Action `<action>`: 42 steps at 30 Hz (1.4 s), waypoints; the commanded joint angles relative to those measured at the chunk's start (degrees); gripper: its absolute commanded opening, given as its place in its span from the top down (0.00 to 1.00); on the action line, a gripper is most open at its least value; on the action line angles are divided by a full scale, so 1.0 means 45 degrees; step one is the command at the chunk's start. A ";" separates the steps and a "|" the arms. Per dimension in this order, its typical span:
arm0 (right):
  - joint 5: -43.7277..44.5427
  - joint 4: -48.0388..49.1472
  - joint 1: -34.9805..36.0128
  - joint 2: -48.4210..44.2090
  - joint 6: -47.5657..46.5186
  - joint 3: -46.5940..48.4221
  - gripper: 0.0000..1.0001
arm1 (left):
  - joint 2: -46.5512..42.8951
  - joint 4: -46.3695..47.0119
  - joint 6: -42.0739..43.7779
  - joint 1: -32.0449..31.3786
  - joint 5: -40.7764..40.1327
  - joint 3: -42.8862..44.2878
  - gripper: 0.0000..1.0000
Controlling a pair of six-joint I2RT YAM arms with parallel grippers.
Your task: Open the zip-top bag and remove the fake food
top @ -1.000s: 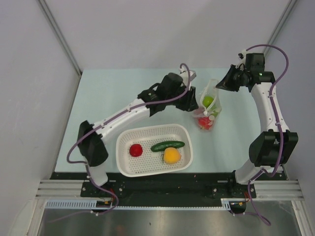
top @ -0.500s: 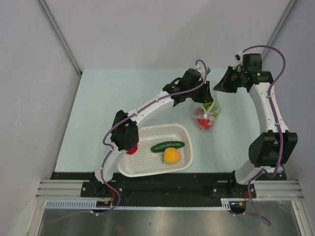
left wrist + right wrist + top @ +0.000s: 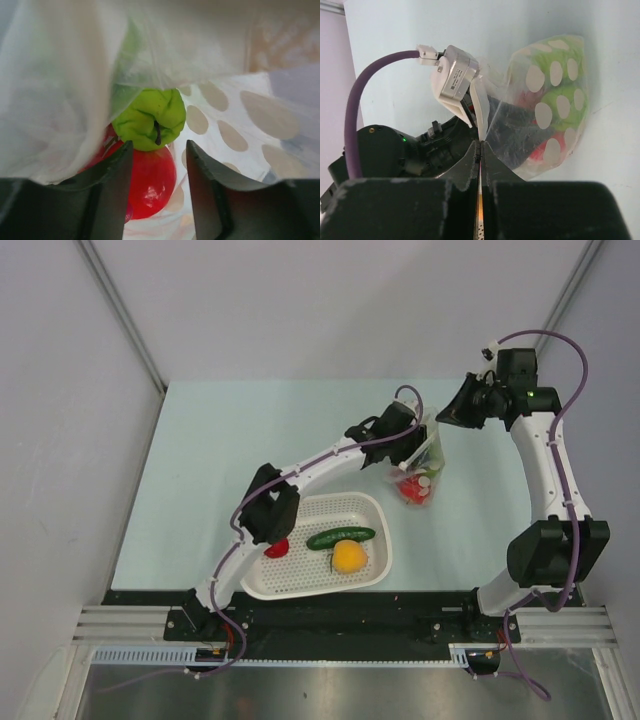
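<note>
The table [image 3: 250, 430] is viewed downward from high behind. The zip-top bag [image 3: 428, 452] [image 3: 60, 75] [image 3: 555, 100] is shared by all views: from inside its mouth at the left wrist, closely from outside at the right.

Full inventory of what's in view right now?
zip-top bag: 1, clear with white dots, on the table beyond the basket's right end
green fruit: 1 clearly seen, green, inside the bag
bagged red fruit: at least 1, red, inside the bag against the green fruit
basket: 1, white perforated, near edge of the table
cucumber: 1, dark green, in the basket
orange fruit: 1, orange, in the basket beside the cucumber
basket red fruit: 1, red, basket's left end, partly under the left arm
table: 1, pale blue-green
left gripper: 1, black, open, inside the bag's mouth
right gripper: 1, black, shut on the bag's edge
</note>
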 commanded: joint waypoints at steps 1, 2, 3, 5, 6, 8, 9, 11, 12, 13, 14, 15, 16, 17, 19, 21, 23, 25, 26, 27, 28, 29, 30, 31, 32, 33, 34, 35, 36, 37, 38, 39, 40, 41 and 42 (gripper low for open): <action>-0.0064 -0.0110 0.0355 -0.0736 0.0155 -0.0049 1.00 | -0.0185 0.0598 -0.0291 -0.0251 -0.1302 -0.0175 0.44; -0.0103 -0.0090 0.0378 -0.0736 0.0155 -0.0108 1.00 | -0.0185 0.0618 -0.0369 -0.0251 -0.1497 -0.0272 0.42; -0.0103 -0.0129 0.0359 -0.0794 0.0136 -0.0128 1.00 | -0.0166 0.0696 -0.0408 -0.0289 -0.1596 -0.0273 0.40; -0.0122 -0.0129 0.0378 -0.0853 0.0116 -0.0225 1.00 | -0.0068 0.0677 -0.0584 -0.0290 -0.1888 -0.0292 0.34; -0.0103 -0.0168 0.0378 -0.0872 0.0116 -0.0226 1.00 | -0.0029 0.0638 -0.0662 -0.0290 -0.1967 -0.0312 0.32; -0.0122 -0.0227 0.0397 -0.0853 0.0077 -0.0187 1.00 | 0.0030 0.0735 -0.1013 -0.0290 -0.2026 -0.0545 0.29; -0.0142 -0.0246 0.0378 -0.0853 0.0077 -0.0206 1.00 | 0.0088 0.0832 -0.1188 -0.0270 -0.2026 -0.0604 0.27; -0.0181 -0.0246 0.0378 -0.0853 0.0077 -0.0167 1.00 | 0.0205 0.0891 -0.1618 -0.0270 -0.2065 -0.0702 0.27; -0.0201 -0.0266 0.0378 -0.0853 0.0058 -0.0167 1.00 | 0.0206 0.0988 -0.1755 -0.0270 -0.2259 -0.0741 0.26; -0.0201 -0.0324 0.0397 -0.0872 0.0038 -0.0206 1.00 | 0.0186 0.1125 -0.2046 -0.0290 -0.2319 -0.0974 0.25; -0.0220 -0.0325 0.0378 -0.0892 0.0019 -0.0245 1.00 | 0.0167 0.1416 -0.2146 -0.0270 -0.2319 -0.1073 0.25; -0.0201 -0.0363 0.0378 -0.0931 -0.0001 -0.0284 1.00 | 0.0186 0.1516 -0.2263 -0.0290 -0.2319 -0.1132 0.25; -0.0181 -0.0364 0.0397 -0.0970 -0.0021 -0.0342 1.00 | 0.0225 0.1555 -0.2515 -0.0290 -0.2745 -0.1132 0.25; -0.0181 -0.0344 0.0397 -0.1009 -0.0040 -0.0459 1.00 | 0.0303 0.1633 -0.2634 -0.0270 -0.2865 -0.1094 0.24; -0.0162 -0.0403 0.0378 -0.1068 -0.0060 -0.0518 1.00 | 0.0400 0.1848 -0.2926 -0.0290 -0.2866 -0.1093 0.21; -0.0181 -0.0480 0.0378 -0.1126 -0.0079 -0.0558 1.00 | 0.0557 0.2141 -0.3083 -0.0270 -0.2847 -0.1074 0.21; -0.0162 -0.0481 0.0397 -0.1146 -0.0118 -0.0519 1.00 | 0.0712 0.2394 -0.3298 -0.0270 -0.2749 -0.1093 0.22; -0.0162 -0.0539 0.0397 -0.1127 -0.0138 -0.0461 1.00 | 0.0811 0.2609 -0.3455 -0.0251 -0.2458 -0.1113 0.26; -0.0162 -0.0539 0.0378 -0.1127 -0.0138 -0.0441 1.00 | 0.0869 0.2707 -0.3456 -0.0251 -0.2456 -0.1074 0.28; -0.0181 -0.0559 0.0378 -0.1107 -0.0138 -0.0441 1.00 | 0.0870 0.2747 -0.3456 -0.0270 -0.2456 -0.1093 0.34; -0.0201 -0.0540 0.0359 -0.1107 -0.0138 -0.0421 1.00 | 0.0850 0.2708 -0.3436 -0.0251 -0.2456 -0.1074 0.36; -0.0201 -0.0559 0.0378 -0.1088 -0.0138 -0.0402 1.00 | 0.0792 0.2669 -0.3397 -0.0270 -0.2456 -0.1112 0.39; -0.0201 -0.0540 0.0339 -0.1107 -0.0138 -0.0382 1.00 | 0.0792 0.2688 -0.3242 -0.0251 -0.2456 -0.1113 0.47; -0.0201 -0.0539 0.0358 -0.1107 -0.0157 -0.0382 1.00 | 0.0695 0.2669 -0.3163 -0.0270 -0.2456 -0.1113 0.51; -0.0201 -0.0520 0.0339 -0.1088 -0.0157 -0.0401 1.00 | 0.0675 0.2669 -0.3124 -0.0251 -0.2456 -0.1151 0.55; -0.0201 -0.0539 0.0319 -0.1107 -0.0177 -0.0402 1.00 | 0.0616 0.2669 -0.3027 -0.0251 -0.2456 -0.1210 0.62; -0.0201 -0.0520 0.0261 -0.1107 -0.0196 -0.0440 1.00 | 0.0461 0.2669 -0.2949 -0.0231 -0.2456 -0.1230 0.64; -0.0201 -0.0520 0.0241 -0.1107 -0.0235 -0.0479 1.00 | 0.0402 0.2650 -0.2832 -0.0231 -0.2147 -0.1230 0.67; -0.0201 -0.0462 0.0222 -0.1107 -0.0216 -0.0518 1.00 | 0.0304 0.2669 -0.2521 -0.0231 -0.2143 -0.1230 0.73; -0.0201 -0.0461 0.0202 -0.1107 -0.0235 -0.0519 1.00 | 0.0071 0.2630 -0.2383 -0.0231 -0.2124 -0.1230 0.75; -0.0143 -0.0461 0.0221 -0.1107 -0.0294 -0.0577 1.00 | -0.0047 0.2572 -0.2227 -0.0212 -0.2105 -0.1230 0.77; -0.0142 -0.0442 0.0202 -0.1126 -0.0314 -0.0616 1.00 | -0.0184 0.2533 -0.1877 -0.0212 -0.2124 -0.1230 0.84; -0.0123 -0.0422 0.0202 -0.1107 -0.0333 -0.0674 1.00 | -0.0475 0.2494 -0.1719 -0.0192 -0.2124 -0.1230 0.86; -0.0084 -0.0403 0.0202 -0.1107 -0.0372 -0.0752 1.00 | -0.0594 0.2435 -0.1601 -0.0173 -0.2105 -0.1211 0.90; -0.0084 -0.0325 -0.0185 -0.1107 -0.0430 -0.0792 1.00 | -0.0750 0.2377 -0.1310 -0.0153 -0.2085 -0.1210 0.93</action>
